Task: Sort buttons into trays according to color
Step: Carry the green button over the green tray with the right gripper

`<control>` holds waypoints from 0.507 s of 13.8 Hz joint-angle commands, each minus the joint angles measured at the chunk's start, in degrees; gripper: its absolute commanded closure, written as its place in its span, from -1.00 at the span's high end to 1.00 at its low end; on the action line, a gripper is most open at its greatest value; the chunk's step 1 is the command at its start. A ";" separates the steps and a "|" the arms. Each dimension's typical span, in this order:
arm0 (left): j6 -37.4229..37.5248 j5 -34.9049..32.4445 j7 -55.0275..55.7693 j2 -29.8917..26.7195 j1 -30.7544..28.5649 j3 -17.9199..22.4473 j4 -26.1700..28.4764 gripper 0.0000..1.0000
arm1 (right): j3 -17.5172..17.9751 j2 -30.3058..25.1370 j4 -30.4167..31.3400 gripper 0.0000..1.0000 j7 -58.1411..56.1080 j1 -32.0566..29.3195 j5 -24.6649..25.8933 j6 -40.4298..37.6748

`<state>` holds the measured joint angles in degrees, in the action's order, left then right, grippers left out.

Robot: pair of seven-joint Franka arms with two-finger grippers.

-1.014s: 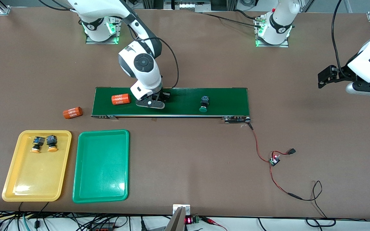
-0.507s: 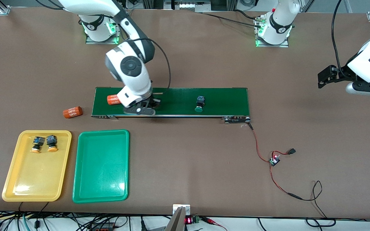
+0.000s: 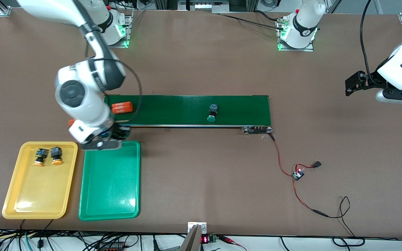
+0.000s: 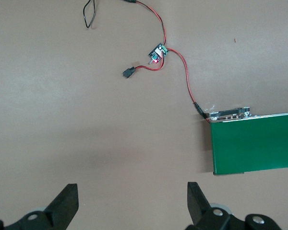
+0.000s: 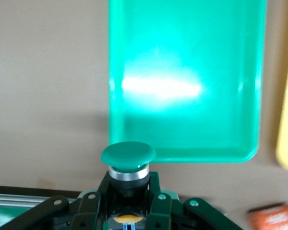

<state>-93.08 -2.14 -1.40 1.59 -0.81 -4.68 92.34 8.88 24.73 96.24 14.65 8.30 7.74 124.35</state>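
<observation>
Item: right end effector (image 3: 112,139), clamped on a green-capped button (image 5: 128,155); we place it over the edge of the green tray (image 3: 110,195) that lies closest to the conveyor belt (image 3: 187,109); the tray is empty.

Item: second green-capped button (image 3: 212,114), lying on the belt, toward the left arm's end.

Item: two orange-capped buttons (image 3: 47,156), side by side in the yellow tray (image 3: 30,202), which sits just beside the green one, toward the right arm's end of the surface.

Item: orange cylinder (image 3: 122,107) on the belt; not for sorting; a further orange cylinder lies on the table just beside the belt, partly hidden by the right arm.

Item: left end effector (image 4: 132,206), fingers spread wide, holding nothing, waiting over bare surface (image 3: 204,181) near the red wires (image 4: 180,67).

Handling note, our judgement: we should carry the held button well inside the tray's rim, toward its middle, lower it close to the floor before letting go so it neither bounces nor rolls on its round cap; then lift straight up.
</observation>
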 commanded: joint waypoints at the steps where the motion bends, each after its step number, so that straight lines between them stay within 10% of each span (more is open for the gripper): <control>1: 1.06 -0.06 -0.27 1.04 0.19 -0.06 -2.08 1.00 | 0.26 4.26 -5.52 -0.90 -7.17 -3.19 -0.10 -1.13; 7: 1.15 0.03 -0.27 0.96 0.19 -0.15 -2.08 1.00 | -3.26 11.64 -6.33 -0.87 -15.80 -7.33 0.00 5.18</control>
<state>-93.08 -2.14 -1.40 1.70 -0.76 -4.72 92.28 5.14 33.20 91.87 0.06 1.86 7.76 127.44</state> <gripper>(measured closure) 0.000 0.674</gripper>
